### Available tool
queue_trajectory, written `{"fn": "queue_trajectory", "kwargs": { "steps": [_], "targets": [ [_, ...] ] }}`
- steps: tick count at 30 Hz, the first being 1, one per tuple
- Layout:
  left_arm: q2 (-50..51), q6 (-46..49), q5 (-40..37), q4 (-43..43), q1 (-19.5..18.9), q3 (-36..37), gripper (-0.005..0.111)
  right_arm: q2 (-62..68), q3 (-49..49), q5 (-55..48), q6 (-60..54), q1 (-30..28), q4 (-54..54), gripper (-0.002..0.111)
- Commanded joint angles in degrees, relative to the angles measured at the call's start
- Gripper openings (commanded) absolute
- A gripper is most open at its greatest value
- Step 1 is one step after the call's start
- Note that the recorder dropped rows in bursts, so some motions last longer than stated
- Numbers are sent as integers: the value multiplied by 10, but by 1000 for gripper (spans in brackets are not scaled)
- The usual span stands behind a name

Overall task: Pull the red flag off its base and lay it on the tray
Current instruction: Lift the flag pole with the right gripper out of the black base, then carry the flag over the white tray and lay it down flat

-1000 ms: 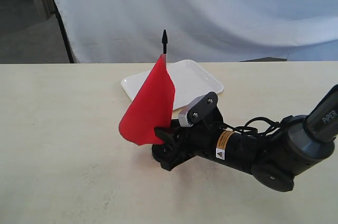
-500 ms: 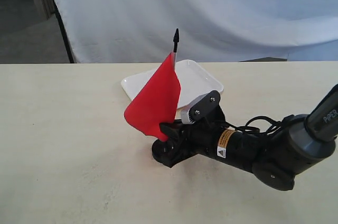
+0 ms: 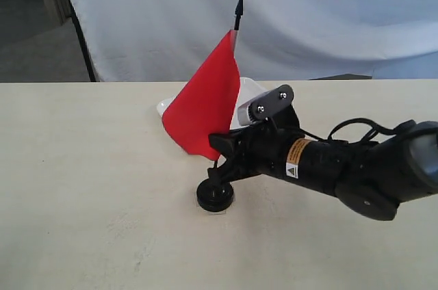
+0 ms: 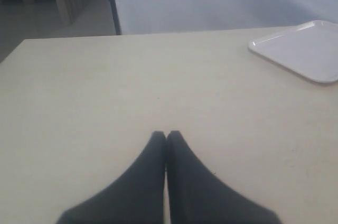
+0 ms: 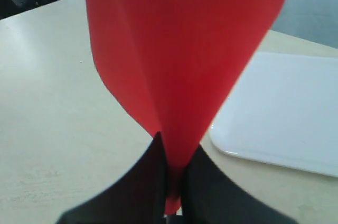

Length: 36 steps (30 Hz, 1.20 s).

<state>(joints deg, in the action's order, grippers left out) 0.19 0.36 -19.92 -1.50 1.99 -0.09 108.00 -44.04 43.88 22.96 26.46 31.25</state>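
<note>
- Your right gripper (image 3: 222, 159) is squeezing the red flag (image 3: 205, 109) low down, on the near side of the tray (image 3: 250, 89). The flag is tilting a little.
- The base (image 3: 215, 195) is sitting on the table (image 3: 82, 167) near the tray, right under that gripper. You cannot tell if the flag's bottom end is touching it.
- The flag and the right arm (image 3: 342, 170) are hiding most of the tray.
- Your left gripper (image 4: 166, 140) is pinching shut on nothing, well apart from the tray.
- A white curtain (image 3: 308, 16) is hanging behind the tray.
- You are looking at one flag, one base, one tray and two grippers.
</note>
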Motion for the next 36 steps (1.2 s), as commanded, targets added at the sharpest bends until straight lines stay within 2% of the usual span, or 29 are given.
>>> {"fn": "queue_trajectory", "kwargs": {
  "steps": [1,8,15,18,21,26,31,36],
  "targets": [
    [-2,-4,3,-1,-1,1,0,-32,-48,-166,52,-2,4,-1],
    [-2,-4,3,-1,-1,1,0,-27,-206,-475,41,-2,4,-1],
    [-2,-4,3,-1,-1,1,0,36,-359,-612,-161,-2,6,-1],
    [-2,-4,3,-1,-1,1,0,82,-418,-676,-241,-2,46,-1],
    [-2,-4,3,-1,-1,1,0,125,-478,-734,-271,-3,97,-1],
    [-2,-4,3,-1,-1,1,0,191,-569,-789,-334,-3,159,-1],
    [-2,-4,3,-1,-1,1,0,248,-632,-789,-378,-3,211,-1],
    [-2,-4,3,-1,-1,1,0,289,-645,-754,-397,-1,326,-1]
  ]
}}
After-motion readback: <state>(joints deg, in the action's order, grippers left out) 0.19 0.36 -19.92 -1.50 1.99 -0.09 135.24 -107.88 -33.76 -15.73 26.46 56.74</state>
